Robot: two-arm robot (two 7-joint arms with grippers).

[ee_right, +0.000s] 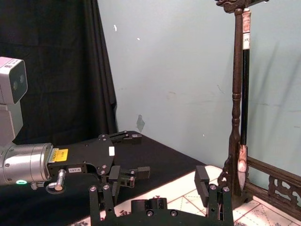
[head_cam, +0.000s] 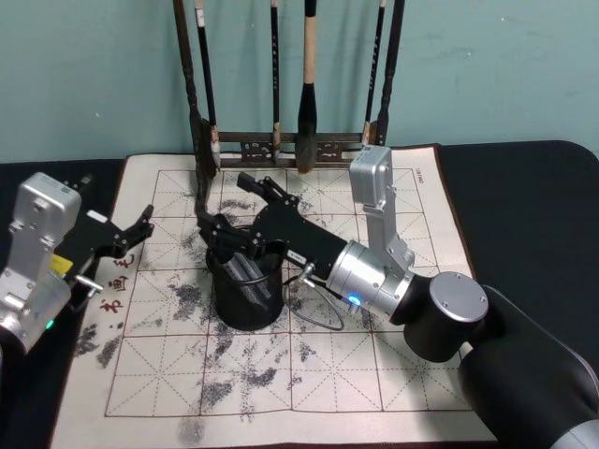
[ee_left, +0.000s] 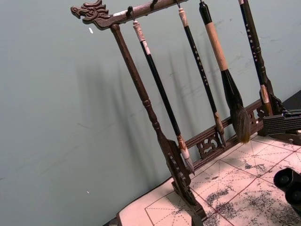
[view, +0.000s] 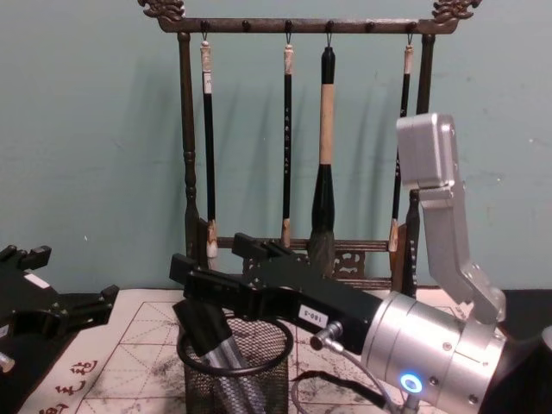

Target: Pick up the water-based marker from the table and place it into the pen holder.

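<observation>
The pen holder (head_cam: 249, 307), a round black mesh cup (view: 263, 379), stands on the inked practice mat. The water-based marker (head_cam: 245, 269) leans inside it, its grey barrel (view: 227, 379) showing through the mesh and its dark upper end rising above the rim. My right gripper (head_cam: 229, 208) hovers just over the holder's rim, open. In the right wrist view its fingers (ee_right: 203, 181) stand wide apart with the marker's dark upper end showing between them. My left gripper (head_cam: 142, 231) sits open at the mat's left edge, apart from the holder.
A tall dark wooden brush rack (head_cam: 281, 145) with several hanging brushes (view: 324, 155) stands at the mat's far edge, close behind the holder. The white gridded mat (head_cam: 393, 374) lies on a black cloth. A teal wall is behind.
</observation>
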